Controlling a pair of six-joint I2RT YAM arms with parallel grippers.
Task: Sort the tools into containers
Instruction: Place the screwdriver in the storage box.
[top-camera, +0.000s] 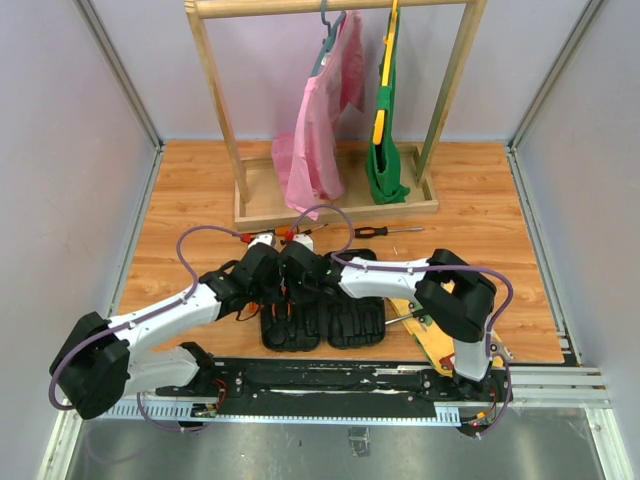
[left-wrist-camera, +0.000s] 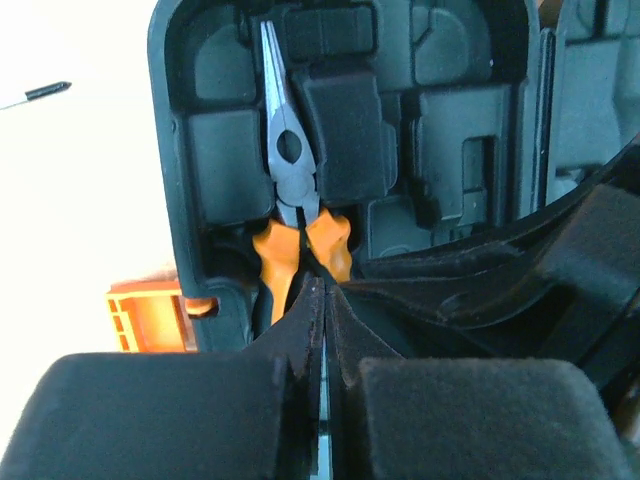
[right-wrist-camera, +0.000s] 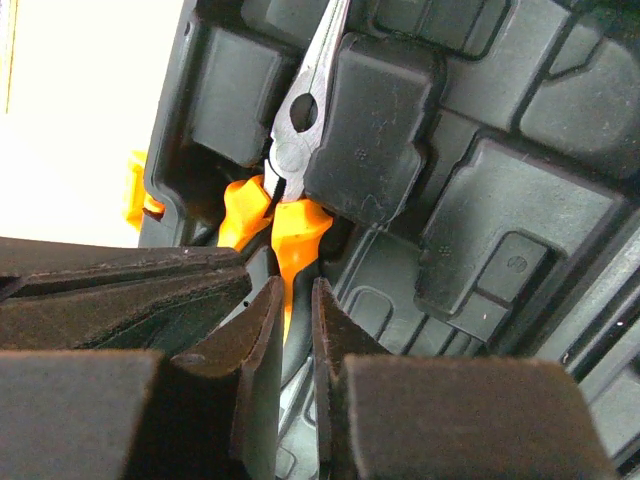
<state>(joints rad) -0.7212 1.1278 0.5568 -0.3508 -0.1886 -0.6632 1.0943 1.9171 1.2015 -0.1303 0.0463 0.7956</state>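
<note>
The black tool case (top-camera: 352, 322) lies open on the wooden tabletop (top-camera: 480, 220) just ahead of the arm bases, its 2 halves side by side, and both arms reach in over its left half. In that half, the one with a small orange latch (left-wrist-camera: 150, 315) on its outer edge, the orange-handled pliers (left-wrist-camera: 290, 160) lie in a moulded slot, with the metal nose pointing away from the wrist cameras and the 2 orange handles nearest to them. The right gripper (right-wrist-camera: 290, 320) has its jaws drawn narrow around one orange handle, which runs down into the slim gap between its fingers (right-wrist-camera: 262, 335). The left gripper (left-wrist-camera: 322, 300) sits just beside it, jaws pressed fully together with nothing between them, its tip right by the upper part of the handles. Whether that tip touches the pliers cannot be told. Beyond the case, a screwdriver (top-camera: 372, 232) with an orange-and-black handle lies loose on the tabletop, near a wooden rack (top-camera: 225, 110) hung with a pink and a green garment. A yellow board (top-camera: 432, 340) lies partly under the right arm, to the right of the case.
</note>
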